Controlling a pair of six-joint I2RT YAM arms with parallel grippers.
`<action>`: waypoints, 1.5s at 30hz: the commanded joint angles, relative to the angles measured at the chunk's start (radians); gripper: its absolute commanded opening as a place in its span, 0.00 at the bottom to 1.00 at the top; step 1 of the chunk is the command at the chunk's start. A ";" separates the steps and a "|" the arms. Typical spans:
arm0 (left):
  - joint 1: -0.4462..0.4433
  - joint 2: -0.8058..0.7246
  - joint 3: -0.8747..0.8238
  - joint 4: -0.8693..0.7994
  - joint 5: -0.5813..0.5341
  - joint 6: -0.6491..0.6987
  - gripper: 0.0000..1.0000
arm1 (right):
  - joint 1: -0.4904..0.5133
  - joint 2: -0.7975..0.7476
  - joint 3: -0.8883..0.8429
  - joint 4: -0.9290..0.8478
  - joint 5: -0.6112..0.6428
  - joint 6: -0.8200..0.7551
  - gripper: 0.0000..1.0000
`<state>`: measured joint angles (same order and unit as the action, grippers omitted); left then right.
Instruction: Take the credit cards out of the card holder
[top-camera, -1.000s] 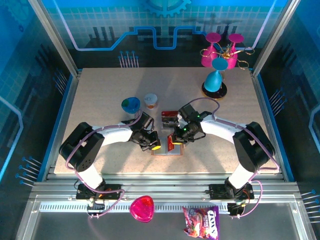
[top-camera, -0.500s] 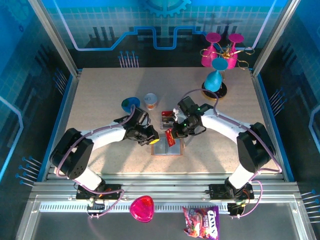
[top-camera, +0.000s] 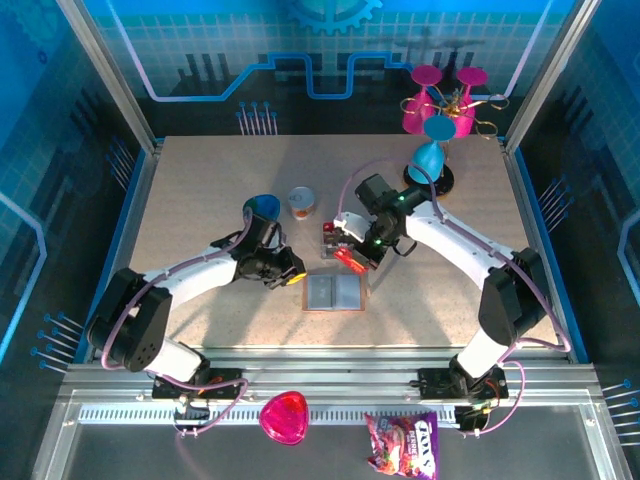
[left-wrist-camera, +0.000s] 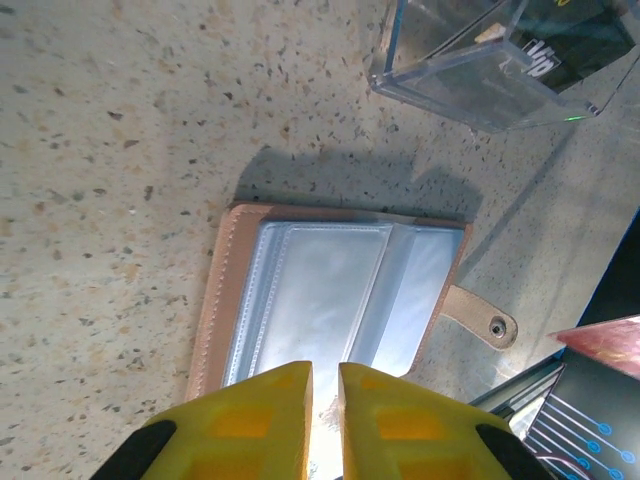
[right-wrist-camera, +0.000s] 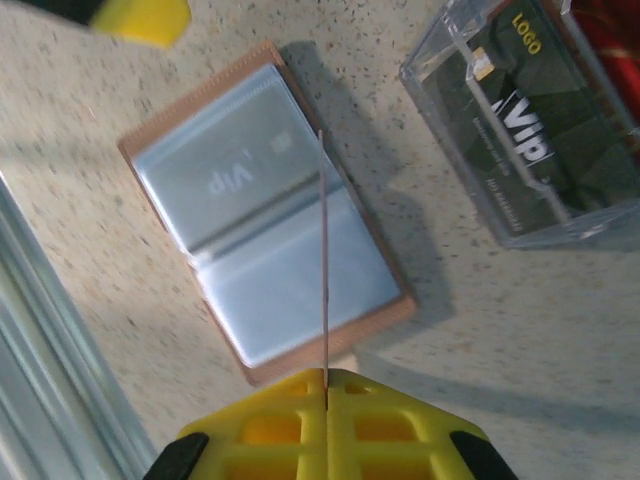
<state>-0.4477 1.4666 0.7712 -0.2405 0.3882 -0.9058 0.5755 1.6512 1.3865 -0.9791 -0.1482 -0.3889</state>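
A thin credit card (right-wrist-camera: 324, 250), seen edge-on, is clamped between the closed fingers of the right end effector (right-wrist-camera: 326, 385). Beneath it, the card holder (right-wrist-camera: 265, 230) is laid open on the counter (right-wrist-camera: 80, 100). The left end effector (left-wrist-camera: 325, 400) is poised at one edge of the holder, fingers a narrow gap apart, nothing between them. A clear case (right-wrist-camera: 530, 130) is seen ahead of it, beyond the holder.
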 joint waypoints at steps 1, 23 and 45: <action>0.012 -0.040 -0.029 -0.026 -0.012 0.026 0.15 | -0.005 0.047 0.092 -0.112 0.091 -0.253 0.00; 0.056 -0.120 -0.088 -0.034 -0.023 0.012 0.14 | -0.029 0.423 0.685 -0.387 0.189 -0.485 0.00; 0.092 -0.054 -0.045 -0.034 0.000 0.023 0.14 | -0.060 0.726 1.020 -0.509 0.180 -0.542 0.00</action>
<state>-0.3668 1.4017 0.6987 -0.2577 0.3782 -0.9058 0.5247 2.3505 2.3791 -1.4334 0.0345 -0.9066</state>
